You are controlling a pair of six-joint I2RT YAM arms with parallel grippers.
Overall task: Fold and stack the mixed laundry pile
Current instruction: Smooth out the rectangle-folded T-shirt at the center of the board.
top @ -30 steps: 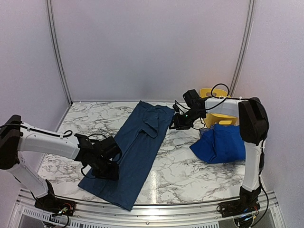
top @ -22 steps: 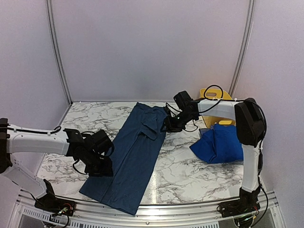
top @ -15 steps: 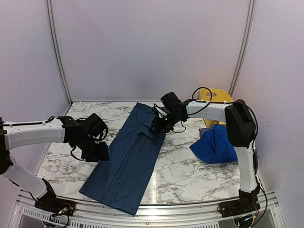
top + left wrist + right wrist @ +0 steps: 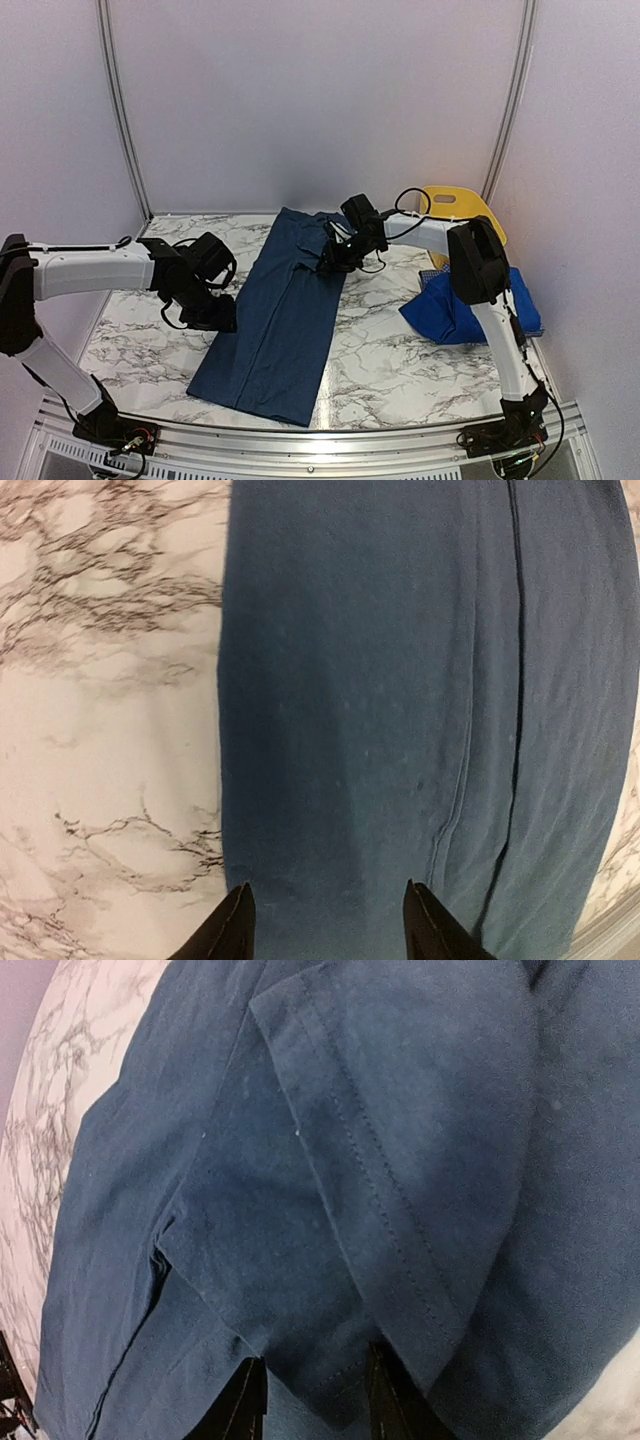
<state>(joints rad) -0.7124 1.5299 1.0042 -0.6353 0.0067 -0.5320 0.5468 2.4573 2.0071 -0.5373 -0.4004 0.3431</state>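
The dark denim-blue garment (image 4: 285,305) lies as a long strip down the middle of the table. It fills the left wrist view (image 4: 400,680) and the right wrist view (image 4: 300,1160). My left gripper (image 4: 215,312) is low over its left edge, open, with flat cloth between the fingertips (image 4: 232,935). My right gripper (image 4: 330,258) is over the upper right part, where a sleeve (image 4: 420,1190) lies folded inward. Its jaws stand apart with the hem between them. The royal-blue garment (image 4: 465,305) lies bunched at the right. A bit of checked shirt (image 4: 433,272) peeks out beside it.
A yellow plastic tub (image 4: 462,208) stands at the back right behind the right arm. Bare marble tabletop (image 4: 390,350) shows between the two garments and left of the denim-blue one (image 4: 110,730). Walls close the back and sides.
My right gripper has swept left across the garment's top, and the sleeve now lies folded inward. My left gripper has moved up along the left edge. The strip lies straighter.
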